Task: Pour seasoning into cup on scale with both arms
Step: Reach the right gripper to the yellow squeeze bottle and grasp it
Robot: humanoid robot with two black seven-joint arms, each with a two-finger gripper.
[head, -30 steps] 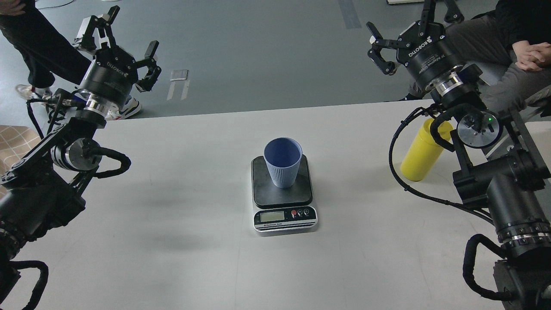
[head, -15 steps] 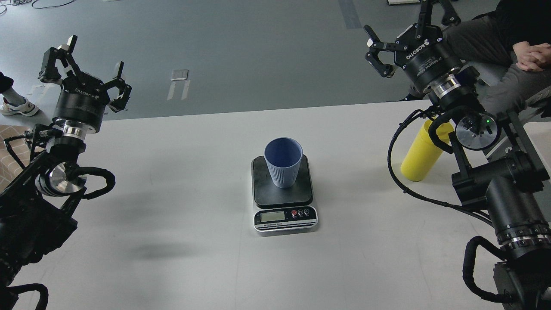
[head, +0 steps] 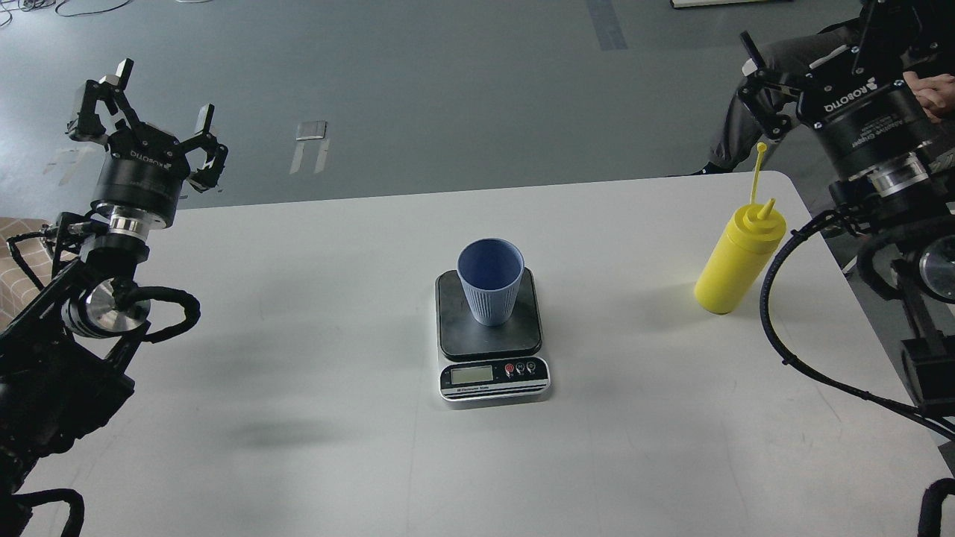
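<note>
Beside the white table [head: 298,418], both released: left claw [head: 142,112], right claw [head: 813,45], seated person's knee [head: 791,56] behind.

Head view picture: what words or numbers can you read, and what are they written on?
"ROBOTIQ": upside down on the black round body of the left pincer.
"ROBOTIQ": tilted, on the black round body of the right pincer; the smaller line under it is too blurred to read.
Small flat black and silver kitchen scale: the front label and grey display are too small to read.
</note>
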